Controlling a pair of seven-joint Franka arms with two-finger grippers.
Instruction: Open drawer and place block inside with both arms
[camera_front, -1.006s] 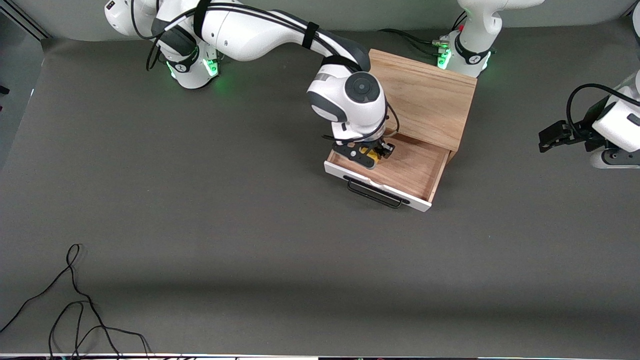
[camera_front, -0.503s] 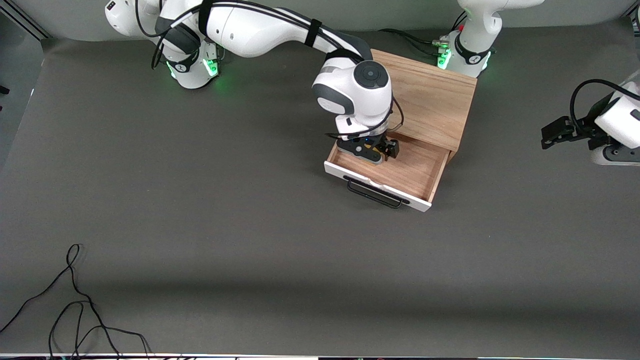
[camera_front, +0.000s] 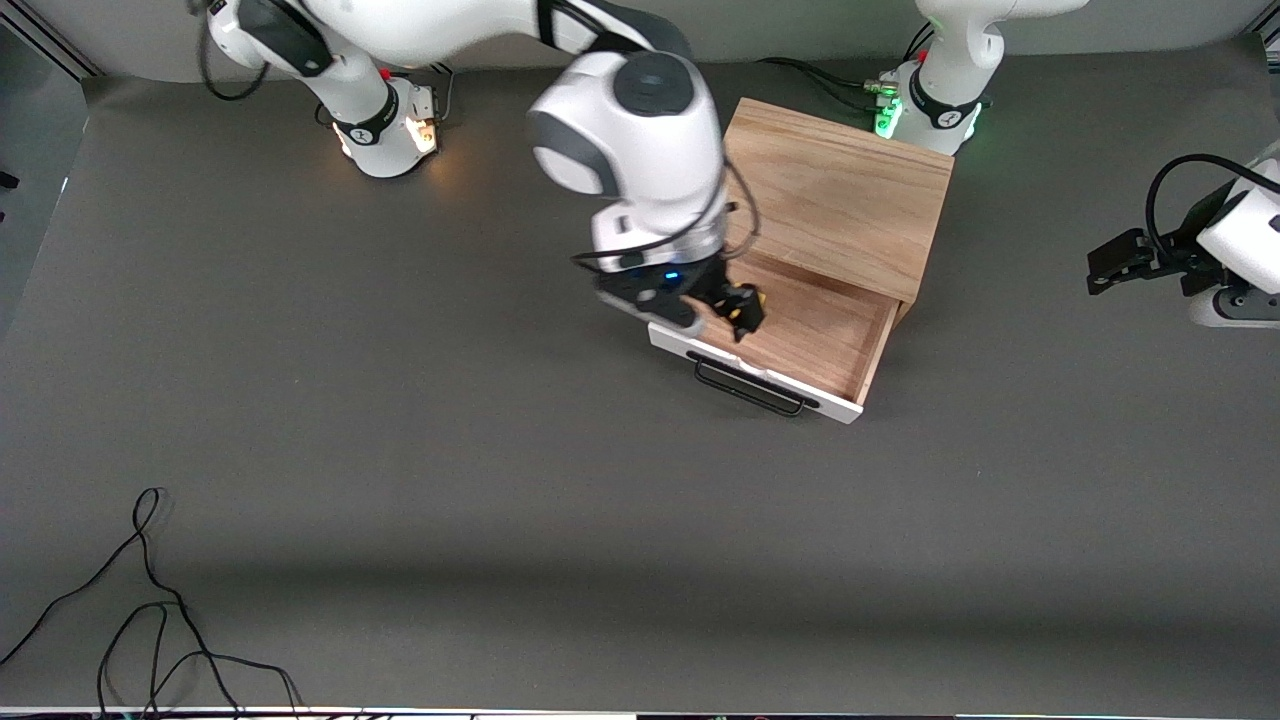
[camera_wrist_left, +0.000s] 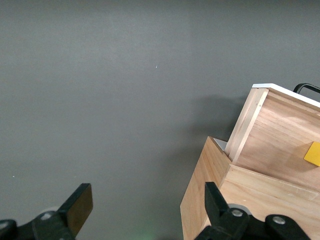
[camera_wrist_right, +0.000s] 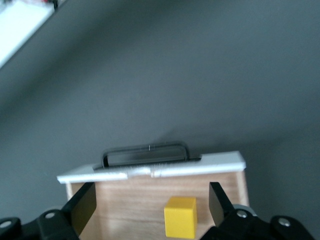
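Note:
The drawer (camera_front: 822, 342) of the oak box (camera_front: 840, 195) stands pulled out, its white front panel (camera_wrist_right: 150, 171) and black handle (camera_front: 750, 388) facing the front camera. The yellow block (camera_wrist_right: 180, 216) lies free on the drawer's wooden floor; in the front view only a sliver of it (camera_front: 759, 297) shows past the hand. My right gripper (camera_wrist_right: 151, 200) hangs open above the drawer (camera_wrist_right: 125, 205), over the end toward the right arm (camera_front: 710, 305), with nothing between its fingers. My left gripper (camera_front: 1105, 270) waits open beside the box (camera_wrist_left: 210, 200), toward the left arm's end of the table, holding nothing (camera_wrist_left: 146, 200).
A loose black cable (camera_front: 150, 600) lies on the grey mat near the front edge, toward the right arm's end. The two arm bases (camera_front: 385, 130) (camera_front: 930, 110) stand along the back of the table, the left arm's next to the box.
My right gripper has opened, let go of the block in the drawer and risen above it. The right base's light went from green to orange. The left arm has barely shifted.

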